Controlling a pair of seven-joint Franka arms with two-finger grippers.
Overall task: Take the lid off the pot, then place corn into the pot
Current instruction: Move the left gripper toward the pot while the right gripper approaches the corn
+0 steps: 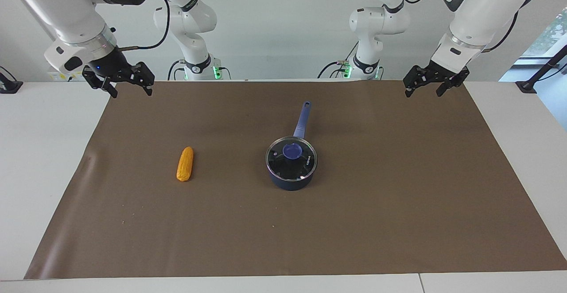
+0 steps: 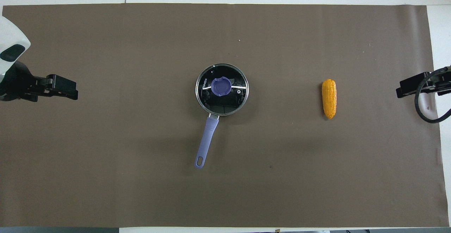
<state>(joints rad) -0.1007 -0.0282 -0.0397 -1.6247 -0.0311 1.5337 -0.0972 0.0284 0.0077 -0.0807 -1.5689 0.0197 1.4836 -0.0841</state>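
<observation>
The pot (image 1: 290,181) stands at the middle of the brown mat, its long blue handle (image 1: 302,120) pointing toward a long edge of the mat. The lid (image 1: 291,162) sits shut on it, blue knob (image 1: 292,151) up. In the overhead view the lid (image 2: 225,103) covers the pot and only the pot's handle (image 2: 208,138) shows. The corn (image 1: 185,164) lies on the mat beside the pot, toward the right arm's end; it also shows in the overhead view (image 2: 329,98). My right gripper (image 1: 131,90) (image 2: 401,92) hangs open and empty over that end's mat edge. My left gripper (image 1: 424,91) (image 2: 70,90) hangs open and empty over the other end.
The brown mat (image 1: 354,222) covers most of the white table (image 1: 40,151). Both arms wait raised at the mat's ends, apart from the pot and the corn. Nothing else lies on the mat.
</observation>
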